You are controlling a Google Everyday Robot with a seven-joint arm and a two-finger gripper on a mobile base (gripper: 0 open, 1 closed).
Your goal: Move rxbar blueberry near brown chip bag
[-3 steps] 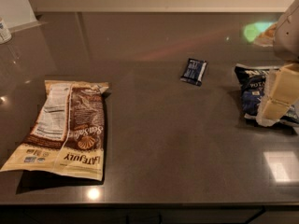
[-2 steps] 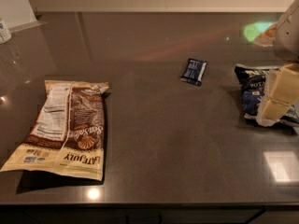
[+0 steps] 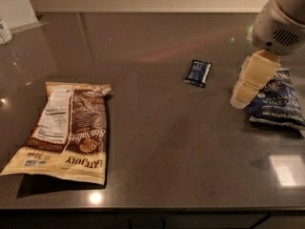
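Note:
The rxbar blueberry (image 3: 198, 73) is a small flat dark blue wrapper lying on the dark counter, right of centre. The brown chip bag (image 3: 66, 130) lies flat at the left, with its white nutrition panel up. My gripper (image 3: 239, 98) hangs from the arm at the right, well above the counter. It is right of the bar and apart from it, beside the left edge of a dark blue chip bag (image 3: 278, 101). It holds nothing that I can see.
The dark blue chip bag lies at the right edge of the counter (image 3: 162, 142). A white container (image 3: 5, 31) stands at the far left back. The counter's front edge runs along the bottom.
The arm has moved left and towards the rxbar, off the dark blue chip bag. The bar and both bags lie where they were.

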